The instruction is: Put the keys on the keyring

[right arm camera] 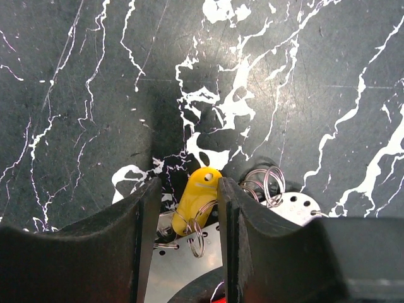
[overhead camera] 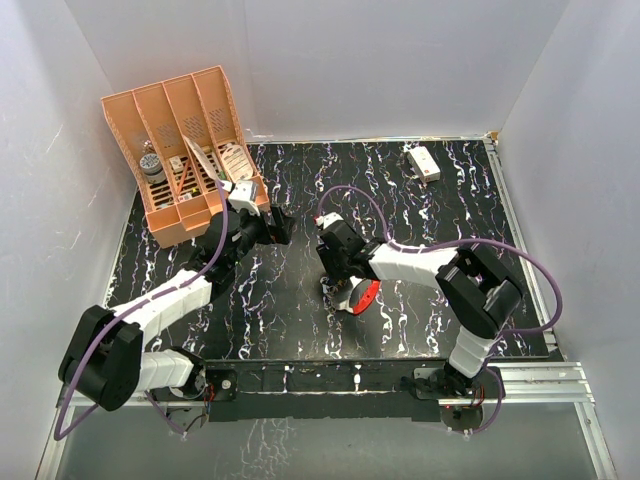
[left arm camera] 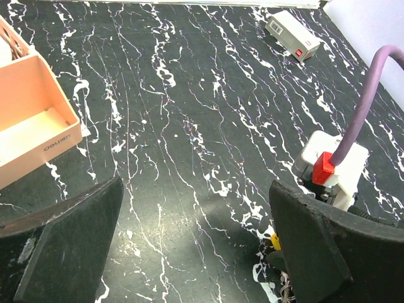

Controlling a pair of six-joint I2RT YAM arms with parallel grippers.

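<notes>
The keys lie in a bunch under my right gripper (right arm camera: 188, 189): a yellow-headed key (right arm camera: 199, 199), flat silvery pieces with holes (right arm camera: 183, 265) and small wire rings (right arm camera: 268, 183). The jaws stand partly open around the yellow head. The right finger is against it and a gap shows at the left finger. The red keyring (overhead camera: 367, 297) curves on the table just beside that gripper (overhead camera: 335, 285). My left gripper (left arm camera: 196, 246) hovers wide open and empty over bare table, left of the bunch, and the yellow head (left arm camera: 276, 242) shows by its right finger (left arm camera: 328, 252).
An orange slotted organizer (overhead camera: 185, 150) stands at the back left, close to the left wrist. A white rectangular box (overhead camera: 423, 162) lies at the back right. White walls enclose the black marbled table (overhead camera: 300, 320). The right arm's purple cable (left arm camera: 360, 120) arcs nearby.
</notes>
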